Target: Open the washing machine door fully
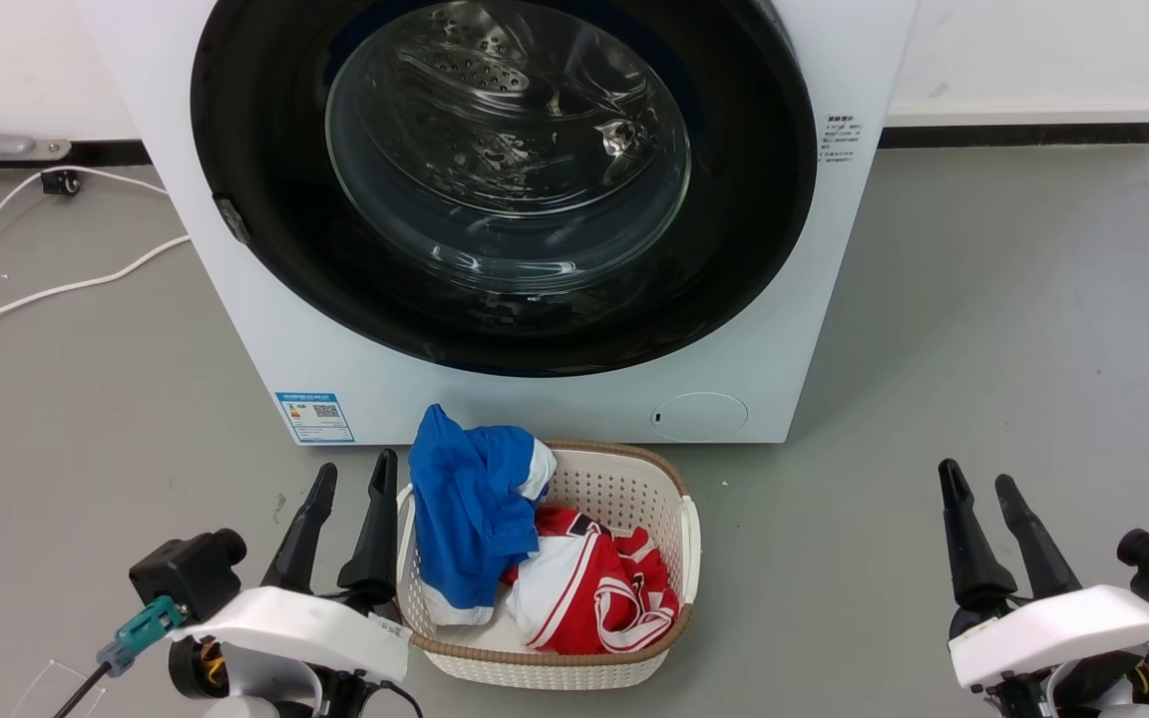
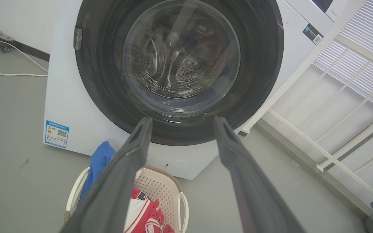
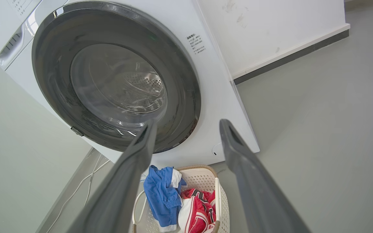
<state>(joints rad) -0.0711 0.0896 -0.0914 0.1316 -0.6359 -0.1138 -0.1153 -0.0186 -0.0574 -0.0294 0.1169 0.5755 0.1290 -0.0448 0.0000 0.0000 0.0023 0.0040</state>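
Checking in from the remote station. The washing machine door (image 1: 505, 170) is shut, black ring flush against the front of the washing machine (image 1: 265, 359), so as far as I can judge we're at the very first step: nothing has been reached for yet.

Both arms sit low and well back from the washer. The left end effector (image 1: 356, 464) has its fingers spread with nothing between them, and it's parked right beside the laundry basket (image 1: 689, 529). The right end effector (image 1: 975, 474) is off on the other side, also spread and empty, over bare floor (image 1: 983, 299).

The next move needs one arm brought up to the edge of the ring to get a finger hooked behind it, then a pull outward in an arc. There's a small grey fitting (image 1: 227, 216) on the ring's left edge in the head view. I can't tell from here whether it's the catch or the hinge, and that decides which side I pull from.

My worry is the basket sitting right in front of the washer, just under the door. I'd go in from above it so I don't clip it.
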